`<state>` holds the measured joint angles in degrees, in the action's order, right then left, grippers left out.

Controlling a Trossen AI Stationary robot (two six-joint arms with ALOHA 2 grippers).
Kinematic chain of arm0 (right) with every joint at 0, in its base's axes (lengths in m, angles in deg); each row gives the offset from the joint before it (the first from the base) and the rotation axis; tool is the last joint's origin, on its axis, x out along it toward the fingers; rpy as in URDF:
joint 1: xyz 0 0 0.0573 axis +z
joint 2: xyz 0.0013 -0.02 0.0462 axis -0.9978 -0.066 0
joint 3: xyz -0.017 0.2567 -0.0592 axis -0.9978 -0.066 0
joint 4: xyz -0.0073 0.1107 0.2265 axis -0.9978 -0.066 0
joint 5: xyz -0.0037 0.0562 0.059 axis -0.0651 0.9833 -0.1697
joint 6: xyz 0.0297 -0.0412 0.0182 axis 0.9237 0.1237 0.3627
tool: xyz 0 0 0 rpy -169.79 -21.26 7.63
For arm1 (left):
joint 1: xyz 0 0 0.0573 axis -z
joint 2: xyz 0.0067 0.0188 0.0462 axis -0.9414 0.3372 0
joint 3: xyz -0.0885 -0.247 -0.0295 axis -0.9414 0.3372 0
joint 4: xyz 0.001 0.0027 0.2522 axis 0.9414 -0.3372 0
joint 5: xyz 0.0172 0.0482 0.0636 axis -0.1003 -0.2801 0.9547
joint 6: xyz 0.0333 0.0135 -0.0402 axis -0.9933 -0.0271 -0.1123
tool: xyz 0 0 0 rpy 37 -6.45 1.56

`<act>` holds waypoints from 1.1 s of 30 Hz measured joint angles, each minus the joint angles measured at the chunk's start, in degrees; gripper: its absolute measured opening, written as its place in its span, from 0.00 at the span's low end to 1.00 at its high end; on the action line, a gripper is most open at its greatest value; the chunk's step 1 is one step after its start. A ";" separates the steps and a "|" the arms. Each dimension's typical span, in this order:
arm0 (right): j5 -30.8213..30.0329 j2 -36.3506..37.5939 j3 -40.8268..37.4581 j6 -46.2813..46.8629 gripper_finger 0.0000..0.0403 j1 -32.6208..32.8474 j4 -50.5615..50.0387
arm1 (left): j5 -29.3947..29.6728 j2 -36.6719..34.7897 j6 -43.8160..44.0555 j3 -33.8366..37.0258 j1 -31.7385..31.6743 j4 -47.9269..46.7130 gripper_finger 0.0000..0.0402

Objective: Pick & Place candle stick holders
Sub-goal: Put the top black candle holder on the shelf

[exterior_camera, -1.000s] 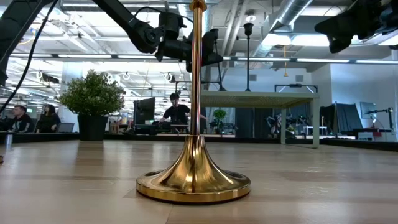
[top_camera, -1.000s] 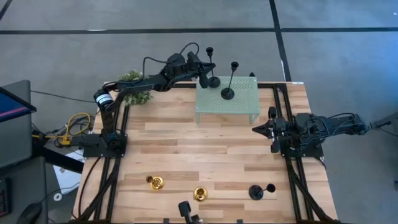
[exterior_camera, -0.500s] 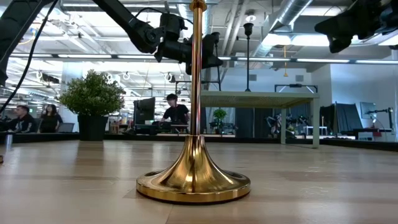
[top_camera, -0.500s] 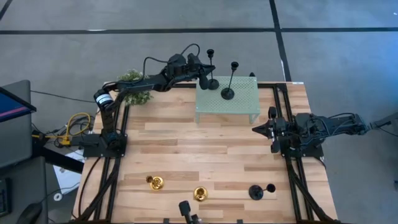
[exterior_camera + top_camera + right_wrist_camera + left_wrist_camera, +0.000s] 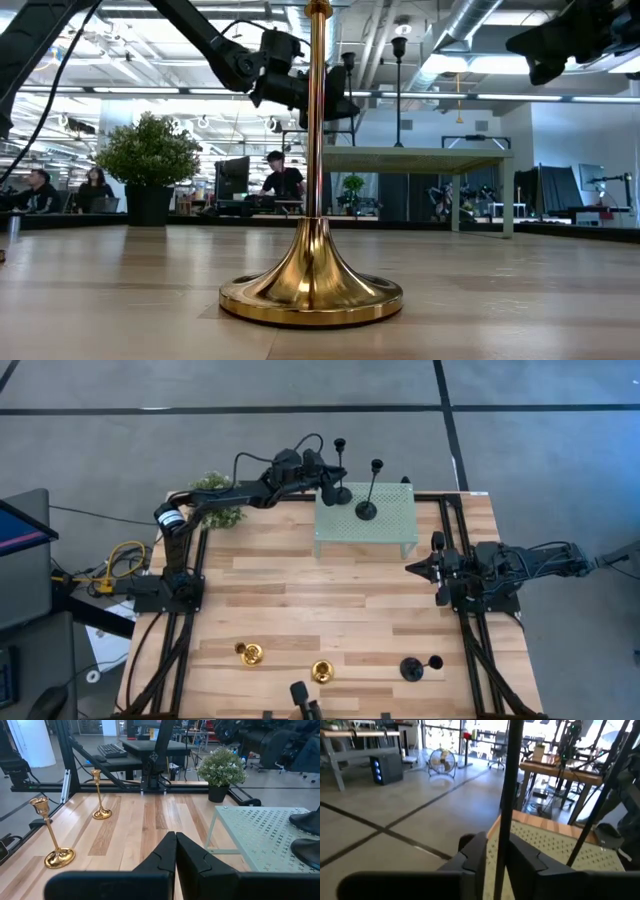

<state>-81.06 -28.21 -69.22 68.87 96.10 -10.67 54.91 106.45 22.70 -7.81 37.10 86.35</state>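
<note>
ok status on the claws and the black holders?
Left claw around black holder's stem at mesh stand corner. Right claw shut, idle at table's right edge. Second black holder on stand.

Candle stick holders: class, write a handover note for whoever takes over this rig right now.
Left gripper: at the stem of a black holder on the mesh stand's far-left corner; grip unclear.
Right gripper: shut, empty, waiting at the table's right edge.
Done: second black holder stands on the stand.
To do: third black holder and two gold holders on the table's near side.
</note>
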 joint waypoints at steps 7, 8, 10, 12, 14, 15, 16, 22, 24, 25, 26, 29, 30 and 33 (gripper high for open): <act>0.12 0.00 0.00 -0.02 0.00 0.00 -0.02 | -0.02 -0.15 0.00 -0.06 0.02 0.37 0.30; 0.12 -0.02 0.00 -0.02 0.00 0.00 -0.02 | -0.01 -0.15 0.08 -0.06 0.13 0.38 0.33; 0.11 -0.01 0.00 -0.02 0.00 0.00 -0.02 | -0.01 -0.15 0.20 -0.06 0.15 0.35 0.38; 0.12 0.00 0.00 -0.02 0.00 0.00 -0.02 | -0.02 -0.15 0.20 -0.06 0.15 0.47 0.44; 0.12 -0.02 0.00 -0.02 0.00 0.00 -0.02 | -0.01 -0.15 0.11 -0.06 0.15 0.59 0.49; 0.12 0.00 0.00 -0.02 0.00 0.00 -0.02 | 0.01 -0.15 -0.36 -0.06 0.15 0.61 0.51; 0.12 -0.01 0.00 -0.02 0.00 0.00 -0.02 | 0.47 -0.15 -1.07 -0.06 0.15 0.66 0.53; 0.14 0.00 0.00 -0.02 0.00 0.00 -0.02 | 2.19 -0.15 -1.53 -0.06 0.13 0.85 0.65; 0.15 0.00 0.00 -0.01 0.00 0.00 -0.09 | 2.19 -0.15 -1.53 -0.06 0.13 0.88 0.67; 0.15 0.00 0.00 0.00 0.00 0.00 -0.22 | 2.19 -0.15 -1.53 -0.06 0.13 0.88 0.69; 0.15 0.00 0.00 0.00 0.00 0.00 -0.40 | 2.19 -0.15 -1.53 -0.06 0.11 0.88 0.70; 0.15 -0.01 0.00 0.00 0.00 0.00 -1.12 | 2.14 -0.37 -1.52 -0.08 -0.02 0.62 0.72; 0.15 -0.02 0.00 0.00 0.00 0.00 -1.31 | 2.17 -0.54 -1.53 -0.08 -0.03 0.45 0.72; 0.15 0.00 0.00 0.00 0.00 0.00 -1.31 | 2.15 -1.12 -1.53 -0.13 0.24 0.32 0.73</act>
<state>-80.92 -28.21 -69.22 68.87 96.10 -11.98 57.06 105.33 21.17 -7.94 37.34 86.67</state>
